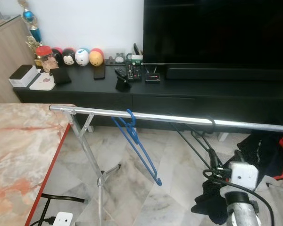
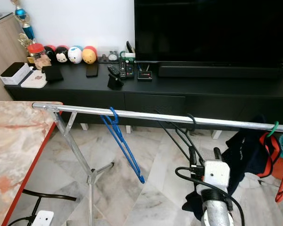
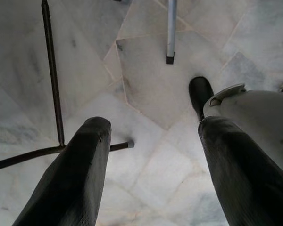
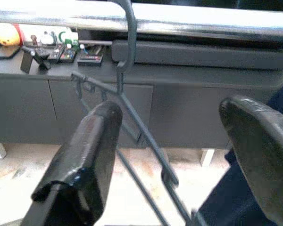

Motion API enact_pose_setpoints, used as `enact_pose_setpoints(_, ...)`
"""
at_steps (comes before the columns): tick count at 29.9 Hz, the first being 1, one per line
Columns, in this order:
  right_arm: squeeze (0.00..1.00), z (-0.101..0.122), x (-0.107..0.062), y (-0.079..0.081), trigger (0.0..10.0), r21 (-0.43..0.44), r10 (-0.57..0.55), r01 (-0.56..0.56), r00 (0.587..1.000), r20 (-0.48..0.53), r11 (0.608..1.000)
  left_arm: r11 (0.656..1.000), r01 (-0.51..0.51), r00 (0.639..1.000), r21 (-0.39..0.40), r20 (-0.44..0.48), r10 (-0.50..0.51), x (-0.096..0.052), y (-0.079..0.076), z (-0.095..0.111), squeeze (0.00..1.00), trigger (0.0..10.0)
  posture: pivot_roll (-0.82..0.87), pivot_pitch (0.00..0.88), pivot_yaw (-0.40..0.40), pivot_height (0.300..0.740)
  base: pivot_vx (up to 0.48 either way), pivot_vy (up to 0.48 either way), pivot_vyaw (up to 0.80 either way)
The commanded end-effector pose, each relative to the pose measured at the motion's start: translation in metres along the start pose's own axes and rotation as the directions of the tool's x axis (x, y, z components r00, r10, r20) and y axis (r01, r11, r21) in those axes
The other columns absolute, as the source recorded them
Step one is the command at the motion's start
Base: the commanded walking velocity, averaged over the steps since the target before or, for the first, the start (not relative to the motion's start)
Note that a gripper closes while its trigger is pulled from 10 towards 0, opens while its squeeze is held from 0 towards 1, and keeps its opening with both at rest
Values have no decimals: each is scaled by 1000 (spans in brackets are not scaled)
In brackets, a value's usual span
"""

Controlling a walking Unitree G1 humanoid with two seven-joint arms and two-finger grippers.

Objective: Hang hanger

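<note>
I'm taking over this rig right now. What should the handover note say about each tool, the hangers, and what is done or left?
Right tool: open, just below the rail, the black hanger between its fingers, not gripped.
Left tool: open, idle, pointing at the marble floor.
Black hanger: hook over the rail, hanging free. Blue hanger also hangs on the rail, further left.
Done: hanger appears hung.
Left: probably just pull the right arm clear.

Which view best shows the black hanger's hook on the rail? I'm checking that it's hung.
The right wrist view: the black hanger hooks over the rail, between the right hand fingers. The eye views show it smaller; the left wrist view faces the floor.
</note>
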State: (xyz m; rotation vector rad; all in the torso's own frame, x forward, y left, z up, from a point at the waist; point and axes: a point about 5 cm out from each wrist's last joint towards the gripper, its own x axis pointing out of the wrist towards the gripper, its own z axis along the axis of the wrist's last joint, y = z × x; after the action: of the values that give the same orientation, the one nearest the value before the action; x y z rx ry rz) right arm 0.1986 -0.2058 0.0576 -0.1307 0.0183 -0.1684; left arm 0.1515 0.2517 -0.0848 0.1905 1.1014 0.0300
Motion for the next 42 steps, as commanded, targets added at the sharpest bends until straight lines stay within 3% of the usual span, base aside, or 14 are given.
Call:
enact_pose_setpoints(1, 1000, -2, -6, -2, 10000, -10, -29, 29, 999, -27, 1000, 1000, -12, 1000, 29, -20, 12, -1, 6, -4, 0, 10000, -146, 0, 41, 740, 0, 0, 0)
enact_pose_setpoints(9, 1000, -27, -28, -17, 10000, -49, -212, 207, 956, -201, 977, 999, -25, 999, 40, -26, 26, -2, 11, -5, 0, 10000, -160, 0, 59, 740, 0, 0, 0)
enact_pose_setpoints(11, 1000, -34, -30, -15, 10000, -8, -208, 212, 948, -241, 977, 999, -27, 999, 41, -27, 28, -2, 12, -6, 0, 10000, -154, 0, 59, 740, 0, 0, 0)
enact_pose_setpoints(14, 604, -40, -32, -10, 10000, 0, -201, 209, 943, -266, 978, 999, -33, 999, 39, -27, 34, -3, 13, -6, 0, 10000, -146, 0, 57, 740, 0, 0, 0)
enact_pose_setpoints(16, 518, -44, -34, -8, 10000, 2, -206, 215, 936, -285, 977, 999, -36, 999, 38, -27, 37, -3, 14, -6, 0, 10000, -148, 0, 57, 740, 0, 0, 0)
enact_pose_setpoints(17, 282, -46, -35, -7, 10000, 1, -207, 216, 933, -295, 976, 999, -37, 999, 38, -27, 38, -3, 14, -6, 0, 10000, -148, 0, 57, 740, 0, 0, 0)
enact_pose_setpoints(18, 282, -47, -36, -6, 10000, -1, -208, 218, 930, -302, 976, 999, -37, 999, 37, -27, 38, -3, 14, -6, 0, 10000, -144, 0, 55, 740, 0, 0, 0)
enact_pose_setpoints(19, 0, -50, -40, -5, 10000, -3, -214, 224, 925, -313, 975, 999, -39, 999, 36, -27, 40, -3, 15, -7, 0, 10000, -145, 0, 56, 740, 0, 0, 0)
enact_pose_setpoints(31, 0, -60, -61, 8, 10000, 72, -102, 139, 920, -377, 988, 998, -42, 999, 43, -31, 44, -3, 16, -7, 0, 10000, -170, 0, 60, 740, 0, 0, 0)
enact_pose_setpoints(34, 0, -79, -73, 5, 10000, 42, -99, 137, 867, -488, 990, 998, -38, 999, 42, -33, 39, -3, 16, -8, 0, 10000, -180, 0, 58, 740, 0, 0, 0)
enact_pose_setpoints(35, 0, -90, -80, 5, 10000, 21, -86, 118, 825, -558, 993, 998, -36, 999, 43, -35, 37, -3, 15, -8, 0, 10000, -179, 0, 56, 740, 0, 0, 0)
enact_pose_setpoints(37, 0, -94, -82, 5, 10000, 14, -81, 110, 809, -582, 994, 998, -35, 999, 43, -35, 36, -3, 15, -8, 0, 10000, -179, 0, 56, 740, 0, 0, 0)
enact_pose_setpoints(39, 0, -115, -92, 7, 10000, 21, -31, 62, 737, -675, 998, 999, -30, 999, 41, -39, 32, -3, 13, -10, 0, 10000, -169, 0, 51, 740, 0, 0, 0)
enact_pose_setpoints(42, 0, -127, -87, 12, 10000, 39, 3, 35, 705, -709, 999, 999, -27, 999, 41, -41, 28, -3, 12, -11, 0, 10000, -166, 0, 49, 740, 0, 0, 0)
